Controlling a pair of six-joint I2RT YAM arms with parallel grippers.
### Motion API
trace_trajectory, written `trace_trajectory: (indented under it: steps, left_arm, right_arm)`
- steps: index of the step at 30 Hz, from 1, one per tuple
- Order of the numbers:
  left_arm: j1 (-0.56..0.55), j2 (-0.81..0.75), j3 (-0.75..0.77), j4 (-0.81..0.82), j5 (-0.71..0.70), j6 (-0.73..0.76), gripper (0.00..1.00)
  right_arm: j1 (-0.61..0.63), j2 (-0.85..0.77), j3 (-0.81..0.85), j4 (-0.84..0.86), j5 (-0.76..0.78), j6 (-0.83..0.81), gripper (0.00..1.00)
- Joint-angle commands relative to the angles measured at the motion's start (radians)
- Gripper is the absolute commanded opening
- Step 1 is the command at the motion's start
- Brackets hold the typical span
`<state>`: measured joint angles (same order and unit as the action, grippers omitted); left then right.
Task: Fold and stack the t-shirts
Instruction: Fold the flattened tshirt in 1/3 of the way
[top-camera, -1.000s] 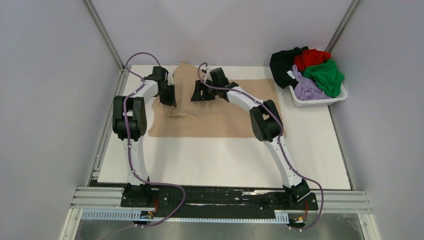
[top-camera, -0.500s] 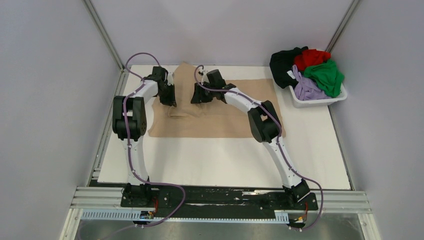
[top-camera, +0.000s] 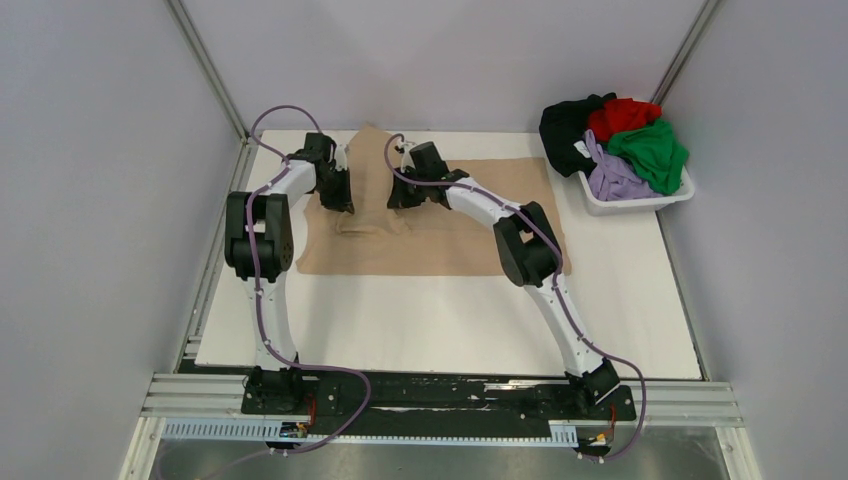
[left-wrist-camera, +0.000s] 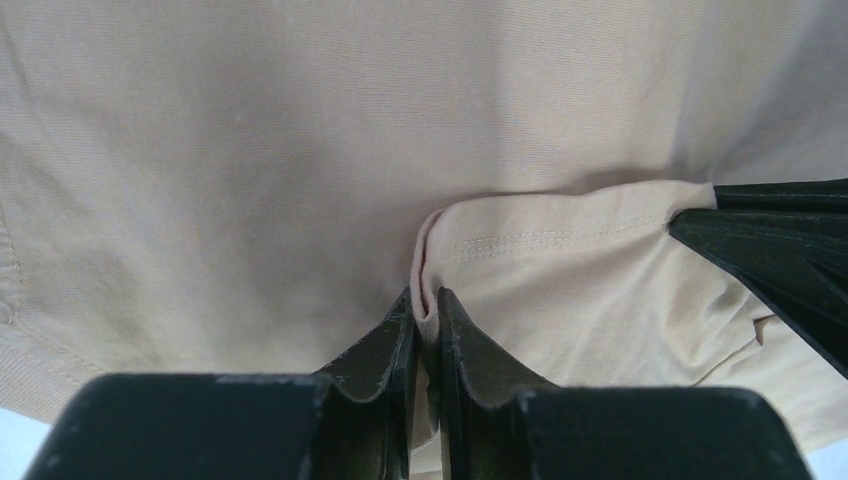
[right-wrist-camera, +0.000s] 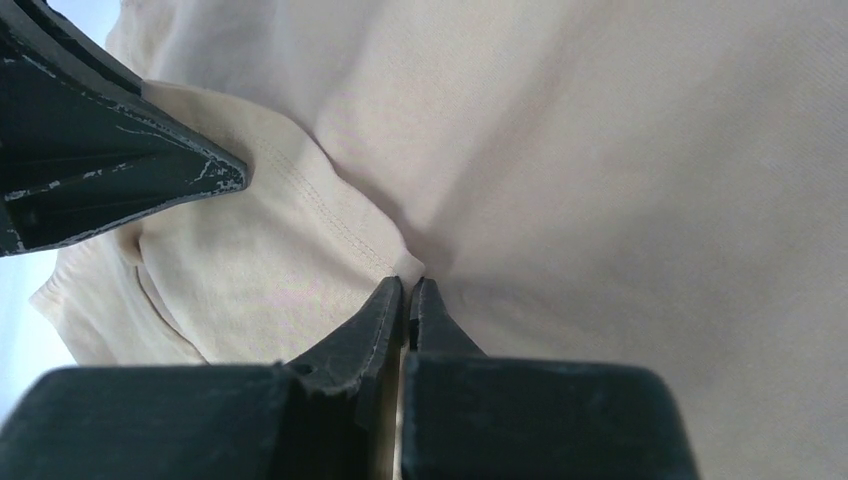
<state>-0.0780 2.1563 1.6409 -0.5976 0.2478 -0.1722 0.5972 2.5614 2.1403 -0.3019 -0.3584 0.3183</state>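
The tan t-shirt (top-camera: 450, 240) lies spread flat across the far middle of the table. My left gripper (top-camera: 341, 203) is shut on a fold of its stitched edge near the left side, seen close up in the left wrist view (left-wrist-camera: 425, 306). My right gripper (top-camera: 394, 198) is a short way to the right, shut on the same hemmed flap (right-wrist-camera: 280, 240), its tips (right-wrist-camera: 410, 290) pinching the cloth. Each wrist view shows the other gripper's fingers (left-wrist-camera: 780, 250) at its edge. The black (top-camera: 565, 130), red (top-camera: 622, 115), green (top-camera: 652, 152) and lavender (top-camera: 612, 178) t-shirts are heaped in the basket.
A white plastic basket (top-camera: 640, 206) stands at the far right corner of the white table (top-camera: 450, 320). Grey walls close in on the left, back and right. Both arm bases sit on the black rail at the near edge.
My right gripper has slid a little left toward the left gripper and closed on the tan shirt's edge. The left gripper has kept its hold and place.
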Motion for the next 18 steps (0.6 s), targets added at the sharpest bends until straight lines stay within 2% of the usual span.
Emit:
trace_trajectory:
  steps: [1,11,18]
  left_arm:
    - [0.007,-0.064,0.002,0.029,0.054,0.017,0.19]
    - [0.007,-0.092,-0.003,0.086,0.069,0.029,0.22]
    - [0.007,-0.058,0.020,0.144,0.065,0.043,0.24]
  right_arm:
    - [0.009,-0.098,0.022,-0.006,0.048,-0.038,0.00]
    - [0.009,-0.227,-0.134,0.056,0.157,-0.037,0.00]
    - [0.009,-0.229,-0.149,0.061,0.198,-0.030,0.00]
